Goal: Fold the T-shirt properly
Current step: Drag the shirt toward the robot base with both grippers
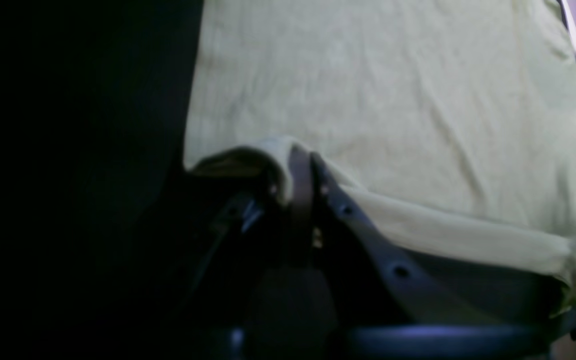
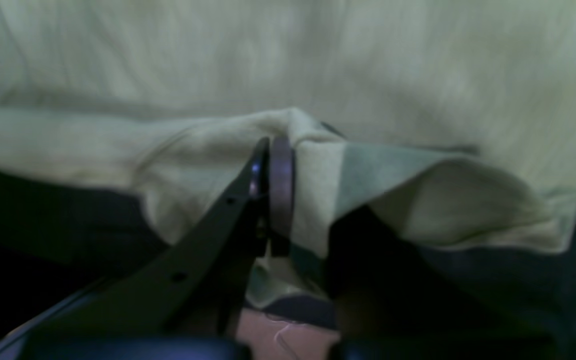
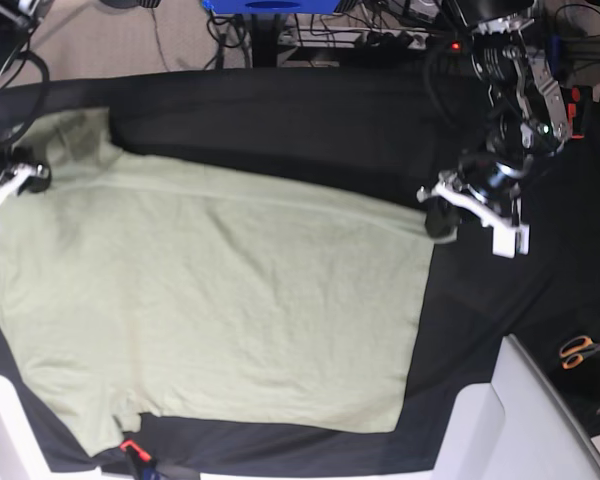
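A black cloth (image 3: 310,120) covered the table, and the pale sage-green T-shirt (image 3: 220,300) lay spread flat across most of it, lightly wrinkled, with its long far edge running from the far left corner of the base view to the right. One sleeve (image 3: 75,140) sat at the far left, and the near sleeve (image 3: 105,425) reached the cloth's near edge. The left gripper (image 3: 442,212) stood at the shirt's far right corner, its dark fingers (image 1: 313,185) pressed together on a lifted ridge of the fabric edge (image 1: 278,155), which rose off the black cloth beside the flat body of the shirt. The right gripper (image 3: 28,172) was at the far left, by the sleeve; its fingers (image 2: 280,170) pinched a raised fold of the fabric (image 2: 298,125), the cloth draping down on both sides of them. A pair of orange-handled scissors (image 3: 583,350) lay well apart at the right, beyond a white panel (image 3: 525,420).
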You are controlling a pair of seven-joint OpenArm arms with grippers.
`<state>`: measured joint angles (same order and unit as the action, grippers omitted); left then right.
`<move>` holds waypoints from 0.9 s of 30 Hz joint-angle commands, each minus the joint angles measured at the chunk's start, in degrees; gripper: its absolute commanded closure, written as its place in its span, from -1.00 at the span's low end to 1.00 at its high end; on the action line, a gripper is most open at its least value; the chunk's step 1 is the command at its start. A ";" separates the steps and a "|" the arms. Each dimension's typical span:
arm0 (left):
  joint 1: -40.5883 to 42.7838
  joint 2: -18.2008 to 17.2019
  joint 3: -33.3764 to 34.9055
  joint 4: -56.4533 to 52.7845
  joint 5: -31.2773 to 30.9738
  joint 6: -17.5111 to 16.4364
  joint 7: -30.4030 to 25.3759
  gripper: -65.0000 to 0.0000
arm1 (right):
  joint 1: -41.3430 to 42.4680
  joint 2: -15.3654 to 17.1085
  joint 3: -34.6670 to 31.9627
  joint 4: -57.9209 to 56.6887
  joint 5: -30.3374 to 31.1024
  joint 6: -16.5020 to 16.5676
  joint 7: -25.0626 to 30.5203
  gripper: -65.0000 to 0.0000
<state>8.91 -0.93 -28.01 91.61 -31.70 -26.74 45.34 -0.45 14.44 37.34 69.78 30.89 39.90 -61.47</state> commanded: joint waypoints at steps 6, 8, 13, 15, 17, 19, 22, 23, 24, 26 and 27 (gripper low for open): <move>-5.87 -0.43 0.63 -5.06 -0.96 2.08 -1.08 1.00 | 4.62 3.10 -2.92 -4.24 0.80 0.10 2.00 0.99; -7.28 -0.52 0.63 -7.53 -0.96 2.08 -1.08 1.00 | 5.85 3.63 -4.86 -5.38 0.80 0.10 2.70 0.99; -10.27 -0.79 1.94 -11.57 -0.87 2.17 -1.25 1.00 | 8.76 5.30 -8.55 -10.57 0.80 0.10 5.60 0.99; -11.41 -1.66 3.79 -12.80 -0.87 2.17 -1.34 1.00 | 9.90 6.09 -9.96 -12.59 0.80 0.10 7.01 0.99; -12.99 -1.93 5.64 -14.91 -0.87 2.26 -1.43 1.00 | 11.22 6.79 -11.10 -15.14 0.80 0.10 8.51 0.99; -14.75 -1.93 6.34 -17.11 -0.78 2.26 -1.43 1.00 | 12.62 7.76 -12.16 -18.13 0.80 0.10 9.82 0.99; -16.69 -1.93 6.60 -19.92 -0.34 2.26 -2.57 1.00 | 14.56 8.20 -13.74 -21.47 0.80 0.10 12.37 0.99; -17.04 -1.93 6.69 -20.45 1.24 2.26 -3.80 1.00 | 15.00 8.20 -14.27 -22.26 0.80 0.10 13.08 0.99; -17.30 -1.66 6.69 -20.71 3.62 2.26 -4.68 1.00 | 15.61 8.20 -14.62 -23.05 0.80 0.10 13.69 0.99; -18.71 -1.31 6.69 -22.03 7.40 2.26 -5.03 1.00 | 16.40 8.20 -14.97 -24.72 0.80 0.10 14.84 0.99; -19.41 -0.87 6.60 -23.00 8.71 2.26 -5.12 1.00 | 16.93 8.20 -14.97 -25.60 0.80 0.10 15.71 0.99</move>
<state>-9.08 -1.96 -21.52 67.59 -21.74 -23.94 41.36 15.05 21.32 22.26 43.46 30.89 39.68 -46.81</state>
